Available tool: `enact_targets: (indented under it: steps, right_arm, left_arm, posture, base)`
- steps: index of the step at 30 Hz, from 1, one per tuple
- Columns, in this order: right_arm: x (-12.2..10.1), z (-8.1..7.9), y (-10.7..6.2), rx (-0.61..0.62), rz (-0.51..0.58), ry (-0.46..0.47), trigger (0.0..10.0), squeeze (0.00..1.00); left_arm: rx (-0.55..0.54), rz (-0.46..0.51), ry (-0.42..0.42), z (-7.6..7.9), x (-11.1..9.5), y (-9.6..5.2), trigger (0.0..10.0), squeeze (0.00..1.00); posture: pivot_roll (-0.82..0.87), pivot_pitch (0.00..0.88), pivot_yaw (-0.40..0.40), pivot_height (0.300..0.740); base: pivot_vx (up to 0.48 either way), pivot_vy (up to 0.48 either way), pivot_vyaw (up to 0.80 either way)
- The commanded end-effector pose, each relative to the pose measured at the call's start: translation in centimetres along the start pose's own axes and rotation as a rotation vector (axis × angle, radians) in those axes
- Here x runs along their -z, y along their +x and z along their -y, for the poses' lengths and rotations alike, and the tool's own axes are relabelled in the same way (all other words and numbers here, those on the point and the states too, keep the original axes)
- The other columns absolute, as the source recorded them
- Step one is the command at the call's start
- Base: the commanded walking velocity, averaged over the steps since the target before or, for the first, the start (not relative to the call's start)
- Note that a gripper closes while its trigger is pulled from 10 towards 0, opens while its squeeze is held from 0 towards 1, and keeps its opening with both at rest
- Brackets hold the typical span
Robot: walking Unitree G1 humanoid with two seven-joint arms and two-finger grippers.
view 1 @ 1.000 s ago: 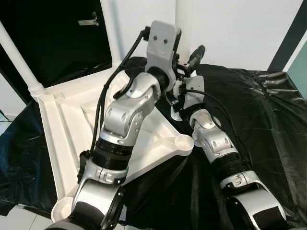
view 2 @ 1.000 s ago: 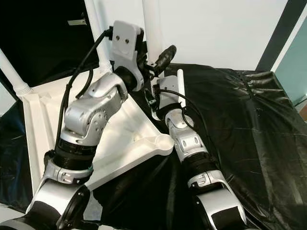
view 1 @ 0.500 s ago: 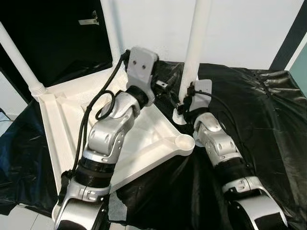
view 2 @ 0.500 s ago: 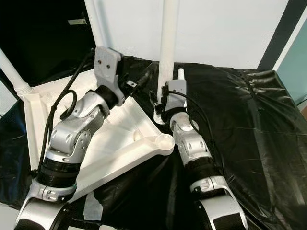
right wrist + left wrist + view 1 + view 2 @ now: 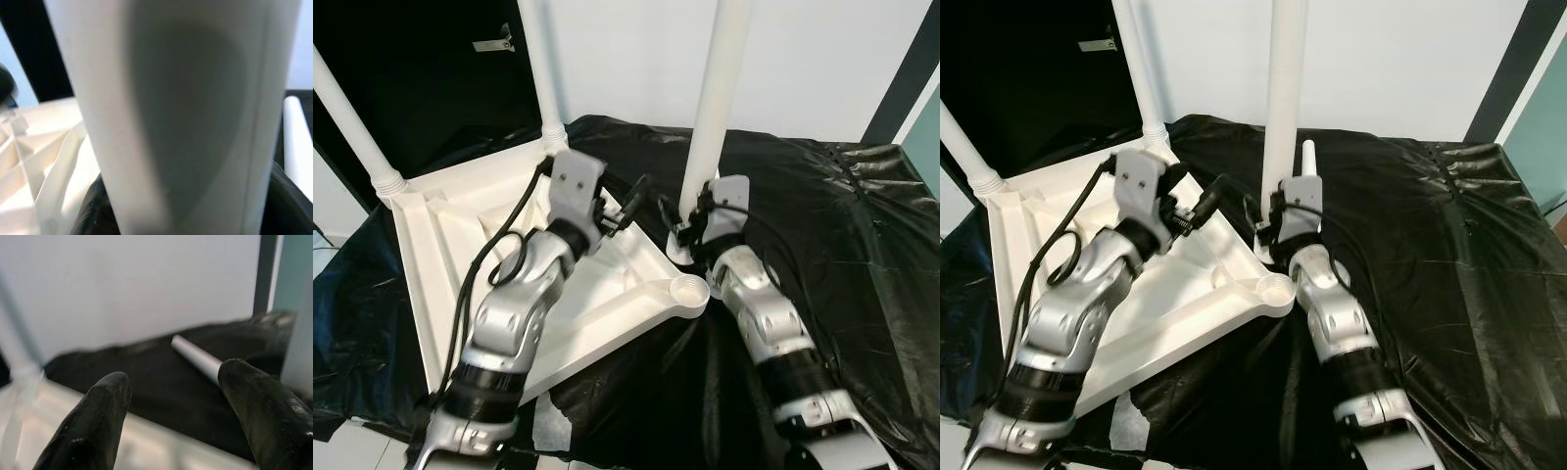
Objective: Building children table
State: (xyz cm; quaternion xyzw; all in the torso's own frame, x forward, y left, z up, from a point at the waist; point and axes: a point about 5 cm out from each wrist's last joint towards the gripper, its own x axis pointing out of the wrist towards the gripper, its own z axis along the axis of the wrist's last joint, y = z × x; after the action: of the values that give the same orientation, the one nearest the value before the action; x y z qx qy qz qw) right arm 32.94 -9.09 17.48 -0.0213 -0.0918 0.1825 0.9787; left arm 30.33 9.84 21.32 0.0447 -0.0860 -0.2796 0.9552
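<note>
**A table leg is held upright just beyond its corner, and it could tip.**

Nearest, one round socket point(image 5: 688, 289) on the upside-down white table top point(image 5: 440, 264) is not yet filled. Just past it, the third leg point(image 5: 713, 117) is gripped low down by the right hand point(image 5: 693, 221), clenched around it. The left hand point(image 5: 171, 406) is kept free, fingers spread, above the top. Farther back, a spare leg point(image 5: 1308, 157) is laid on the black-covered bench point(image 5: 822, 215). If the leg is let go before it is tight, it may fall.
</note>
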Motion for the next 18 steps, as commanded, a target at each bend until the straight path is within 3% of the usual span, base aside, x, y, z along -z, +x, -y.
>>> enact_targets:
  steps: [1, 10, 18]
  right_arm:
    - [-0.4, -0.5, -0.1, -0.02, 0.013, 0.001, 10.0, 0.0]
    - [0.3, -1.4, -1.9, -0.045, -0.012, -0.012, 10.0, 0.0]
    - [0.6, -1.4, -2.6, -0.058, -0.018, -0.02, 10.0, 0.0]
  left_arm:
    - [0.07, 0.008, 0.02, 0.3, 0.0, -0.2, 10.0, 0.0]
    - [0.071, -0.031, 0.044, 0.6, 1.9, -1.8, 10.0, 0.0]
    - [0.08, -0.046, 0.053, 0.9, 2.4, -2.3, 10.0, 0.0]
  posture:
    - [-0.01, 0.0, 0.015, 0.74]
    - [0.0, 0.0, 0.002, 0.74]
    - [0.01, 0.0, -0.002, 0.74]
  base:
    - [0.0, 0.0, 0.0]
    - [0.0, 0.0, 0.0]
    - [0.0, 0.0, 0.0]
